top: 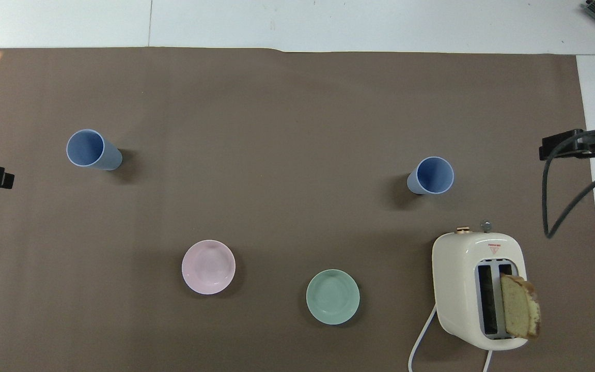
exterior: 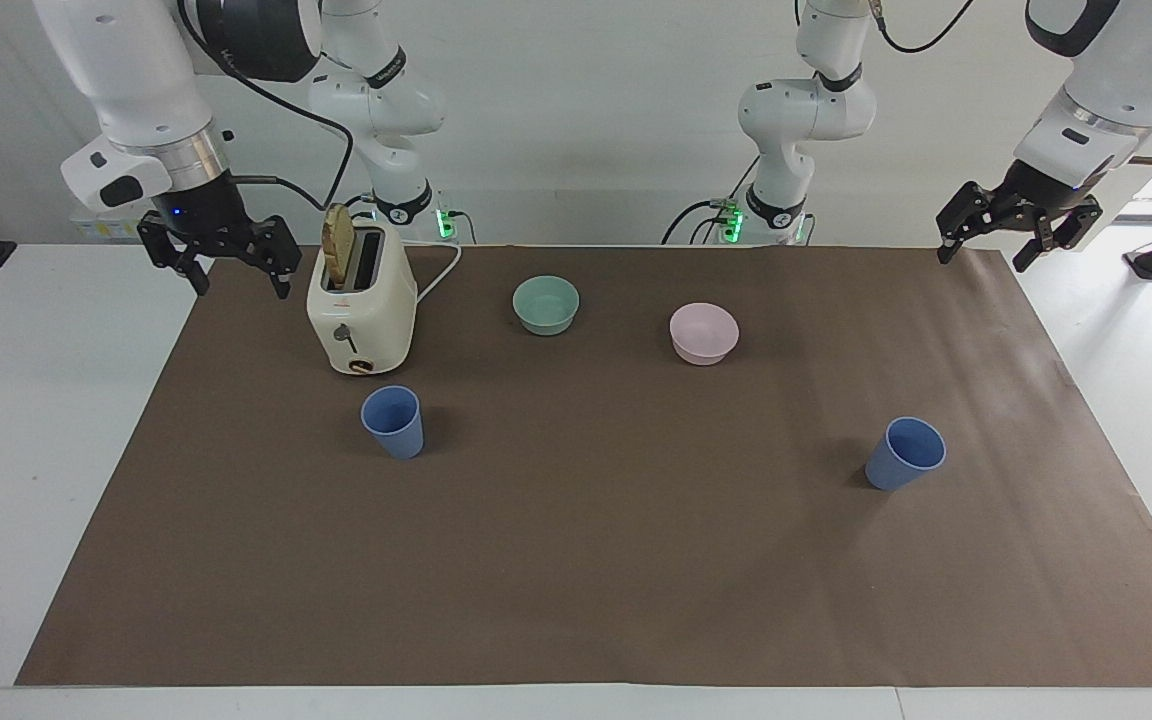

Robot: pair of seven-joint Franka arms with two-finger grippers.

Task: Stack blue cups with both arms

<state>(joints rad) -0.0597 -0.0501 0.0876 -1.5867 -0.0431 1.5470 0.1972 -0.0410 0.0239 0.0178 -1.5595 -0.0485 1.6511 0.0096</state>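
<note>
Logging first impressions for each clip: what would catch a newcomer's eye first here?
Two blue cups stand upright and far apart on the brown mat, one just beyond the cream toaster that has a slice of bread sticking out, the other toward the left arm's end. A teal bowl and a pink bowl sit nearer the robots. The left gripper and right gripper hang open and empty over the mat's corners.

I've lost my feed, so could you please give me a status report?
Left gripper and right gripper open, raised. Blue cups upright, apart. Nothing between them.
</note>
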